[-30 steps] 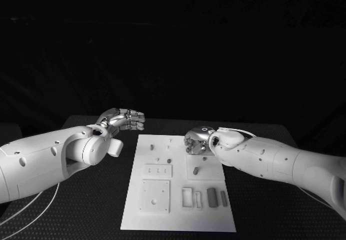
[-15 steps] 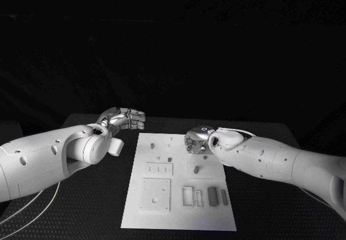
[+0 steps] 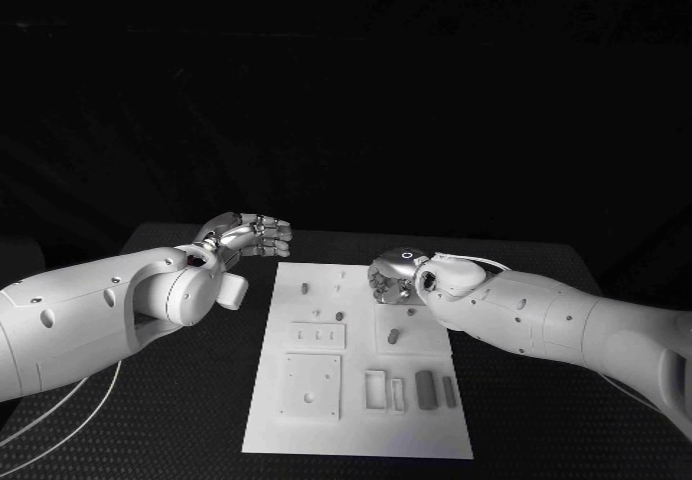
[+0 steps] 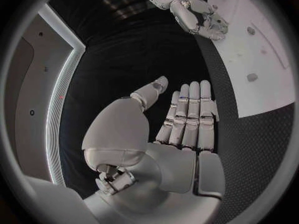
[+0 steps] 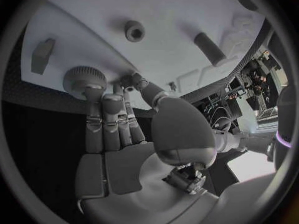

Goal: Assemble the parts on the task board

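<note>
The task board (image 3: pixel 361 370) is a flat white rectangular plate, smooth and matte, lying lengthwise in the middle of the black table (image 3: pixel 534 400), whose top has a fine woven, dotted texture in the wrist views. On the board sit shallow square panels and small dark parts: an upright peg (image 3: pixel 304 291) near the far left, a short cylinder (image 3: pixel 392 337) in the middle, and a long dark bar (image 3: pixel 426 391) beside a narrower slim bar (image 3: pixel 449 393) at the near right.

The right hand (image 3: pixel 391 279), silver and smooth-shelled, hangs over the board's far right corner. In the right wrist view its fingertips (image 5: pixel 93 92) touch a round ridged knob (image 5: pixel 85 79) standing near the board's edge, with a ring-shaped part (image 5: pixel 134 31), a dark cylinder (image 5: pixel 209 49) and a wedge-shaped block (image 5: pixel 44 53) lying further off. Whether the fingers truly clasp the knob I cannot tell.

The left hand (image 3: pixel 248 237) hovers off the board's far left corner, over the table; in the left wrist view its fingers (image 4: pixel 190 114) lie straight and side by side, holding nothing.

Beyond the table the room is dark
</note>
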